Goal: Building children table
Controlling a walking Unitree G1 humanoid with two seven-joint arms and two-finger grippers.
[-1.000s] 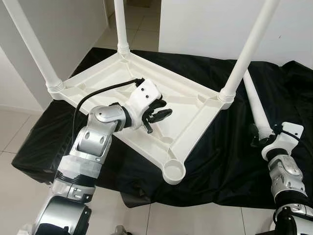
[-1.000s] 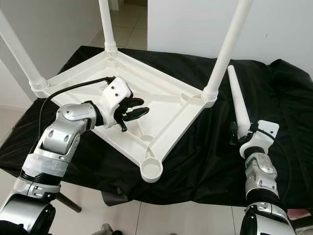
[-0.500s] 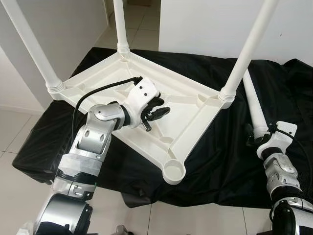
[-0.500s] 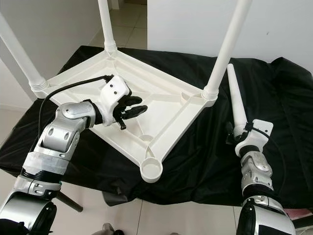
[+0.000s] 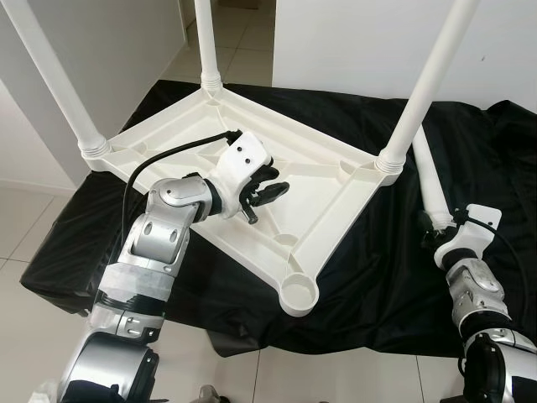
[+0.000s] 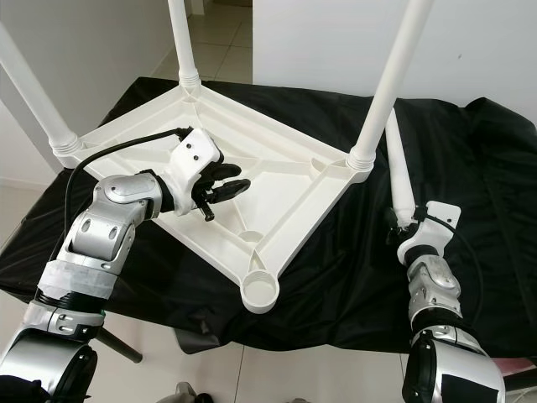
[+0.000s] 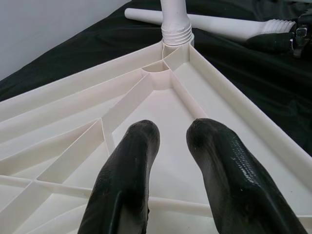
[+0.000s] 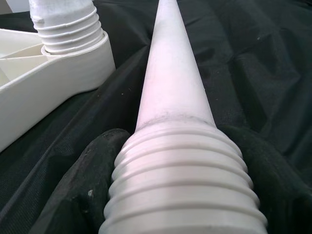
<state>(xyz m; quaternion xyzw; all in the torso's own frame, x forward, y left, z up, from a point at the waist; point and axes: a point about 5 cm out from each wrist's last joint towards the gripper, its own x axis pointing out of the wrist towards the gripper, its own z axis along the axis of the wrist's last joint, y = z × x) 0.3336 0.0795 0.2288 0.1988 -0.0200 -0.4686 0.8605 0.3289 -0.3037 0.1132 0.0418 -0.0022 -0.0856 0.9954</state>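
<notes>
A white children's table top (image 5: pixel 180 126) lies upside down on a black cloth. Three white legs stand screwed into its corners (image 5: pixel 63 84) (image 5: pixel 207 42) (image 5: pixel 424 84). The near corner socket (image 5: pixel 299 295) is empty. My left gripper (image 5: pixel 267 195) hovers open over the ribbed underside, nothing between its fingers (image 7: pixel 129 170). My right gripper (image 5: pixel 438 231) is shut on the threaded end (image 8: pixel 180 161) of a loose white leg (image 5: pixel 430 185). The leg lies on the cloth, right of the table, its tip close to the far right standing leg.
The black cloth (image 5: pixel 377 277) covers a low platform that ends near me, with tiled floor (image 5: pixel 25 235) to the left and in front. White walls stand behind. The upright legs rise high around the table top.
My right gripper has moved left with the loose leg, tilting its tip toward the table's far right leg. The left gripper has hardly moved over the underside.
</notes>
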